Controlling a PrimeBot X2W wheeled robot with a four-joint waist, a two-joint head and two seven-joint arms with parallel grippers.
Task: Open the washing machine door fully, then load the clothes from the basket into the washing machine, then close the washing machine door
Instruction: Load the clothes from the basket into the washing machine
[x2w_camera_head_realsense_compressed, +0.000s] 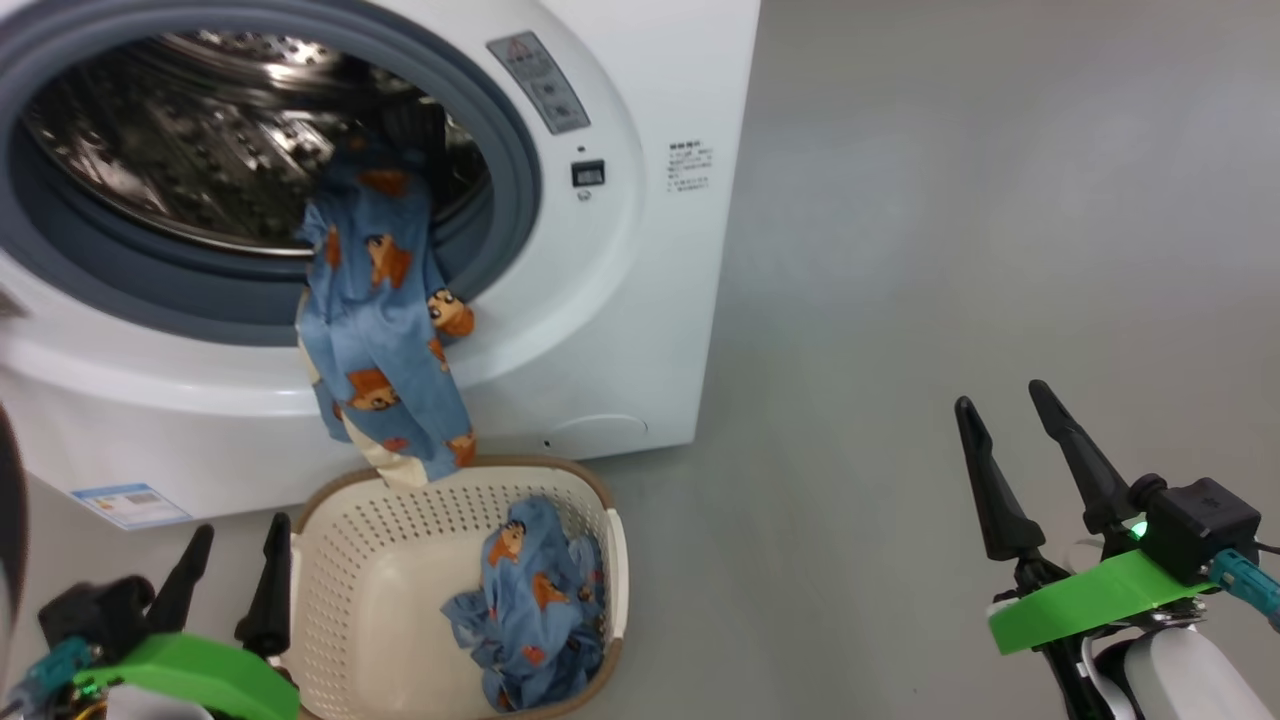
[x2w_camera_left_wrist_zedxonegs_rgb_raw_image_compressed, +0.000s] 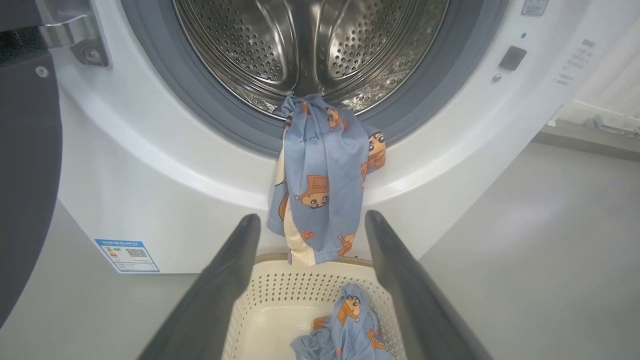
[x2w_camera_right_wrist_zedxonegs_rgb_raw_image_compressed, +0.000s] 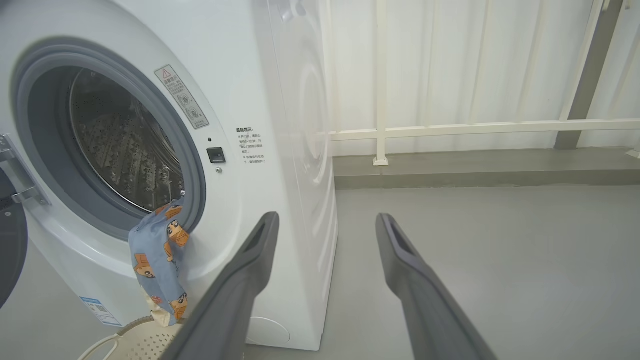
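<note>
Grey floor (x2w_camera_head_realsense_compressed: 950, 250); door (x2w_camera_left_wrist_zedxonegs_rgb_raw_image_compressed: 25, 175) open at left, one garment (x2w_camera_head_realsense_compressed: 385, 330) dangles from drum (x2w_camera_head_realsense_compressed: 200, 130), second garment (x2w_camera_head_realsense_compressed: 535, 610) in basket (x2w_camera_head_realsense_compressed: 370, 560); left claw (x2w_camera_head_realsense_compressed: 242, 524), right claw (x2w_camera_head_realsense_compressed: 1001, 394) gape empty.

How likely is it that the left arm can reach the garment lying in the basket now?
Probably yes. The open left pincer sits beside the basket, the basket has no cover, and the garment lies exposed inside. The hanging garment only reaches the far rim.
</note>
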